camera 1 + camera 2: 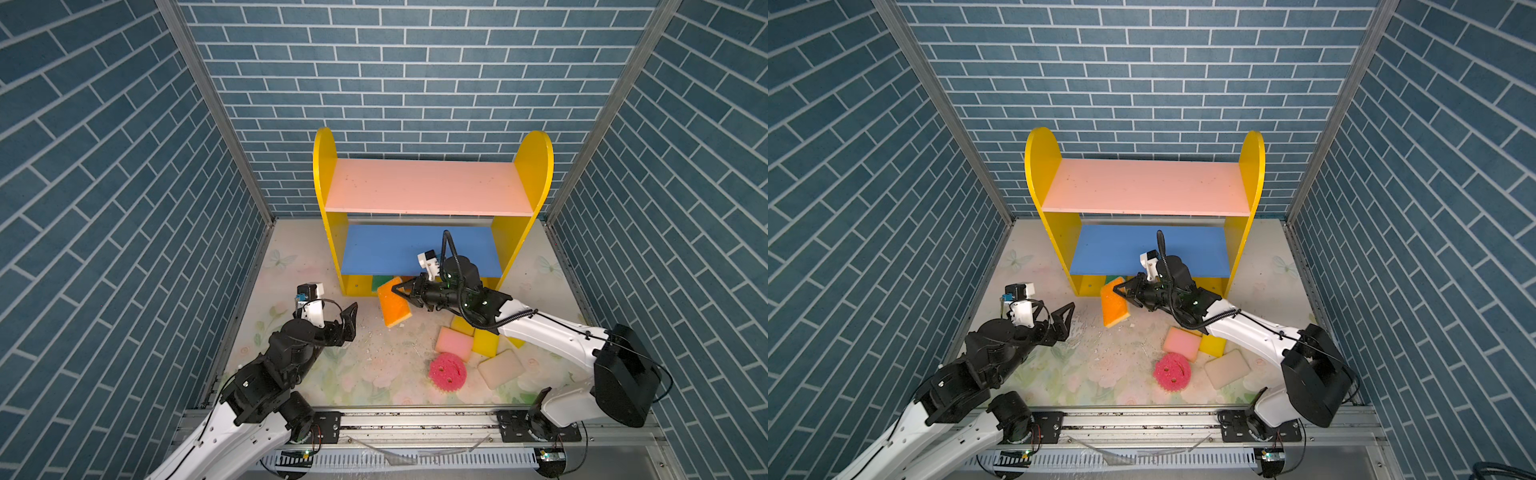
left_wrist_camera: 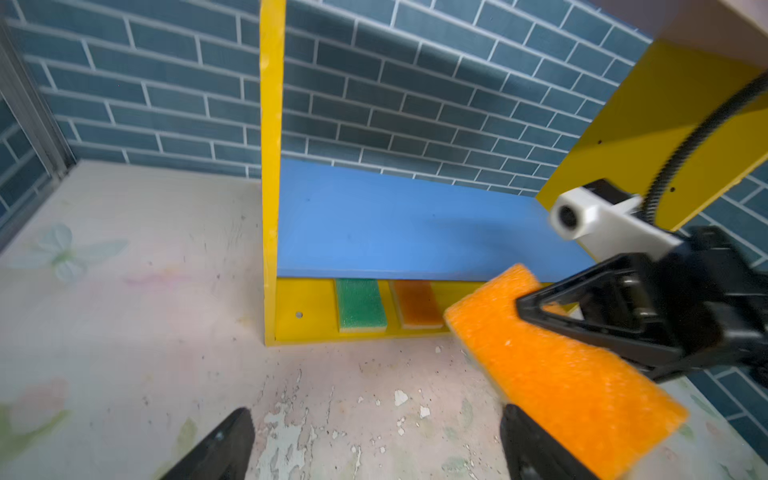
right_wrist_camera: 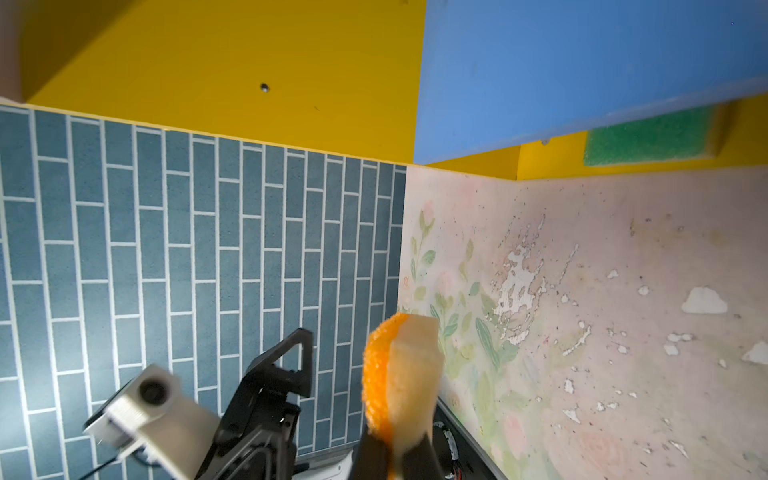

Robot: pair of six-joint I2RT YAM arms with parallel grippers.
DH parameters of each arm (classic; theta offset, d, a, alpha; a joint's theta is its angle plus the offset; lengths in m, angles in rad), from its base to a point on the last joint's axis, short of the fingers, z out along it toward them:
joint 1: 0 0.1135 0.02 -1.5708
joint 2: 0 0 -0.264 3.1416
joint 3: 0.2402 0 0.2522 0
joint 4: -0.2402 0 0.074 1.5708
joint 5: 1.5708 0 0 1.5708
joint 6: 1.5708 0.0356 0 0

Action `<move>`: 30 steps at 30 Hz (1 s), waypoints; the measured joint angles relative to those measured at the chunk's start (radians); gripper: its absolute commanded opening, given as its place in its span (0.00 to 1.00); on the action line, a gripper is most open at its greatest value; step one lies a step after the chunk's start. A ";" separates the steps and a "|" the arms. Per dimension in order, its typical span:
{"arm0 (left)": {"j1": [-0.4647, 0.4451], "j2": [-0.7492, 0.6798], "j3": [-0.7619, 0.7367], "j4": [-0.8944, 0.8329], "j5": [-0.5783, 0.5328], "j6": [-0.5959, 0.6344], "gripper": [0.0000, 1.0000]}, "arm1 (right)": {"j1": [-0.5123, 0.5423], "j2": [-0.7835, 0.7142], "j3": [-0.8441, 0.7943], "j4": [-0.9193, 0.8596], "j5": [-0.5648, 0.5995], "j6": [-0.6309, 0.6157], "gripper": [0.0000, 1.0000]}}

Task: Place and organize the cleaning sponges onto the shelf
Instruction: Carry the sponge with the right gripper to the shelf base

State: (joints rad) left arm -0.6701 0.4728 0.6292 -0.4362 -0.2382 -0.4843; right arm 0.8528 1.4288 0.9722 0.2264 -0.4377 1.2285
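Right tool clenches rectangular orange foam sponge at the yellow-sided shelf near edge; left tool hangs released.

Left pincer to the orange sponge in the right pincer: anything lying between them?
Nothing but fleck-strewn floral mat, seen in both top views. The open left pincer stands apart from the orange sponge, which the right pincer grips.
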 measured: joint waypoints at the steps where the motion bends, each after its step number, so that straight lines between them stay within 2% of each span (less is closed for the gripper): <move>1: 0.065 0.019 -0.014 0.013 0.075 -0.031 0.92 | 0.000 -0.019 -0.002 -0.007 0.013 -0.017 0.00; 5: 0.249 0.090 -0.094 0.111 0.343 -0.154 0.91 | 0.000 -0.076 -0.020 -0.031 0.051 -0.070 0.00; 7: 0.290 0.111 -0.137 0.178 0.444 -0.209 0.93 | 0.000 -0.093 -0.030 -0.049 0.069 -0.090 0.00; 11: 0.306 0.116 -0.209 0.349 0.598 -0.310 0.94 | 0.000 -0.106 -0.055 -0.080 0.103 -0.127 0.00; 18: 0.306 0.122 -0.237 0.532 0.717 -0.403 0.91 | 0.000 -0.083 -0.068 -0.047 0.108 -0.138 0.00; 25: 0.307 0.152 -0.309 0.669 0.772 -0.484 0.94 | 0.000 0.040 -0.068 0.100 0.065 -0.117 0.00; 30: 0.307 0.214 -0.345 0.769 0.798 -0.534 0.91 | 0.003 0.121 -0.067 0.238 0.019 -0.053 0.00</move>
State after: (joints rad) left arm -0.3626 0.6868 0.2844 0.3328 0.5602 -1.0183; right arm 0.8558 1.5497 0.9054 0.4641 -0.4191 1.1751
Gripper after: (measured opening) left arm 0.926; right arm 0.064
